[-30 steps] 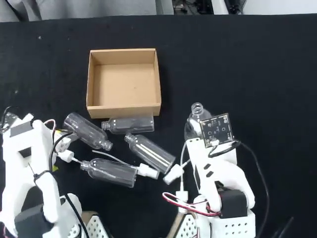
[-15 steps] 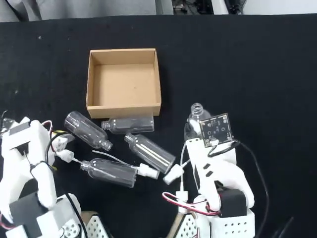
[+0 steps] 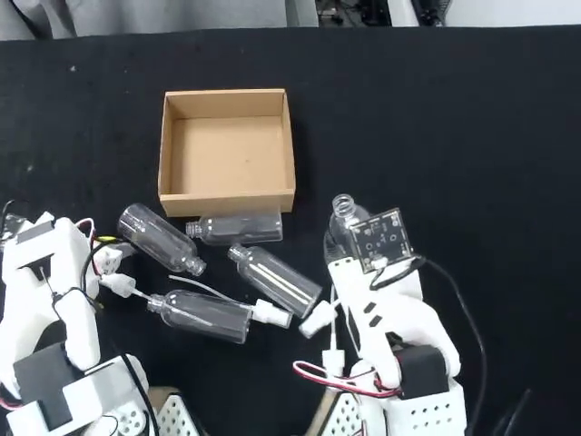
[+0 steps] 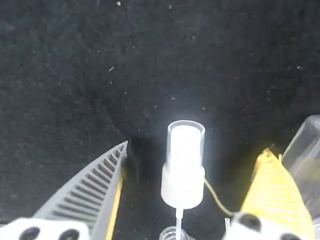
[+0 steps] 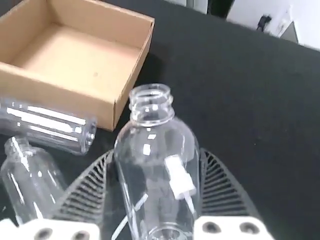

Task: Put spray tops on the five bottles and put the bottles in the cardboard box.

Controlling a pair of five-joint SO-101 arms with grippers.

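Left wrist view crops our left gripper [image 4: 196,149], spread around a spray top [image 4: 183,167]; our right gripper [image 5: 156,154] apparently pinches an uncapped bottle [image 5: 152,130], lower right of the cardboard box [image 3: 227,200].

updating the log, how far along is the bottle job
Done: nothing yet; the cardboard box is empty. In hand: the right gripper holds an upright bottle, neck open, and the left gripper stands open around a spray top. Left: four other bottles lie on the table beside the box; all five need boxing and, it seems, tops.
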